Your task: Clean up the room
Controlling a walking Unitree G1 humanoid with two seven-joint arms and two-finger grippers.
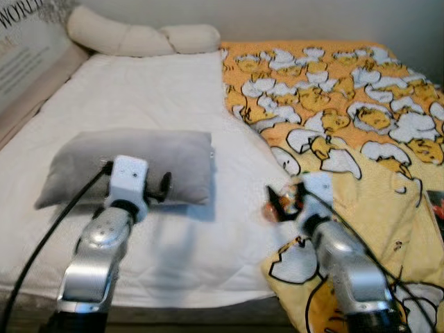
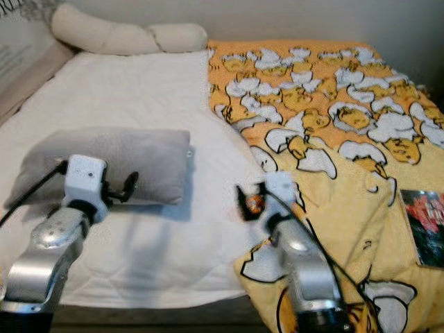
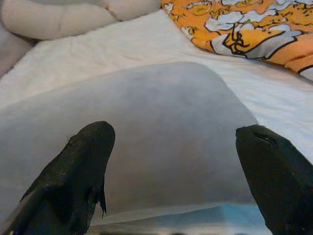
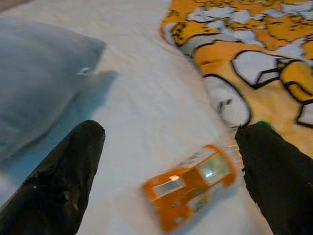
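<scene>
fingers of the right gripper [image 4: 168, 147] spread wide, nothing held; they hang over an orange bottle [image 4: 190, 185] that lies on its side on the white quilted sheet [image 1: 159, 90], between the two black fingertips [image 4: 73, 161] but touching neither, as far as the right wrist view shows. bottle has a pale label with print too blurred to read. it sits just beside the edge of the yellow-and-orange cartoon blanket [image 1: 361, 104], which covers the robot's right half of the bed and drapes over the near edge. in the head views the right gripper is at the sheet/blanket border, with the bottle showing as a small orange blob [image 2: 254, 202] at its tip.

left gripper [image 3: 171, 142] also released, fingers well apart, empty. it points at a grey pillow [image 1: 132, 163] lying flat on the white sheet on the left half of the bed; fingertips are close over the pillow's near edge, contact cannot be told. a black cable [image 1: 48, 236] runs back along the left arm.

farther out: a long cream bolster cushion [image 1: 139, 38] lies along the head of the bed against the wall. a dark book or magazine with a red cover [image 2: 427, 225] lies on the blanket at the far right.
</scene>
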